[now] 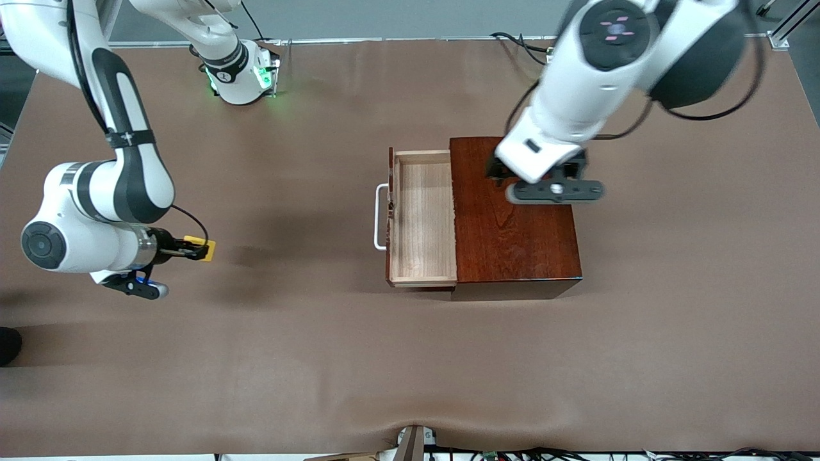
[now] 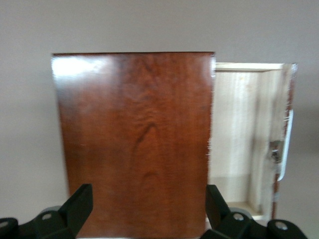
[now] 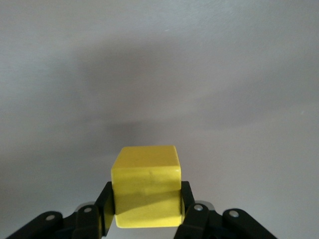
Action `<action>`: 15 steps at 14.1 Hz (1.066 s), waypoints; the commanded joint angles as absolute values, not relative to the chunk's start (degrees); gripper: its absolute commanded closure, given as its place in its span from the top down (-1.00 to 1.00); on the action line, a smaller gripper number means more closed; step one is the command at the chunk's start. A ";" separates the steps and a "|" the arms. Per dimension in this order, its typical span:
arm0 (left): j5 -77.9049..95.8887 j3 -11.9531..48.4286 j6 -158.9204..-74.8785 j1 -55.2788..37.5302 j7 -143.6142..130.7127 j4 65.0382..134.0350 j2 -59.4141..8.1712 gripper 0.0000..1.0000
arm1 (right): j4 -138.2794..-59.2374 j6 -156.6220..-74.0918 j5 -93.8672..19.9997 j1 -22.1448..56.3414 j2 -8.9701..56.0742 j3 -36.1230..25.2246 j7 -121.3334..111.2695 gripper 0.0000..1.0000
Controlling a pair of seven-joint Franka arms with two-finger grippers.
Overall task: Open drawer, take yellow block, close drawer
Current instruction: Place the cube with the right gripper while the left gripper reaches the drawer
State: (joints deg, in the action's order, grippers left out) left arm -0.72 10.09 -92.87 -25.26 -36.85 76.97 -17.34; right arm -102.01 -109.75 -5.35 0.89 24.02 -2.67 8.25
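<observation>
The dark reddish-brown box stands mid-table with its pale-wood drawer pulled out toward the right arm's end. The drawer's tray shows nothing inside, and its white handle points that way too. My right gripper is over bare table toward the right arm's end, away from the box, shut on the yellow block. In the right wrist view the block fills the gap between the fingers. My left gripper hangs open over the box top, holding nothing; the drawer lies beside it.
A brown cloth covers the whole table. The right arm's base stands at the table's edge farthest from the front camera. Cables lie near the left arm's base.
</observation>
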 commanded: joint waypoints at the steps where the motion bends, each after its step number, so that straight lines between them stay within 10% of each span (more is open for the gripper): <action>1: -0.44 9.14 -94.91 -29.78 -46.28 71.38 -22.75 1.00 | -109.49 -116.25 -4.57 -2.89 21.01 -1.58 0.20 -1.00; 15: -0.44 -5.27 -115.46 -54.66 -87.15 60.56 -41.04 1.00 | -121.63 -134.45 1.67 -4.31 21.80 -2.72 -1.14 -1.00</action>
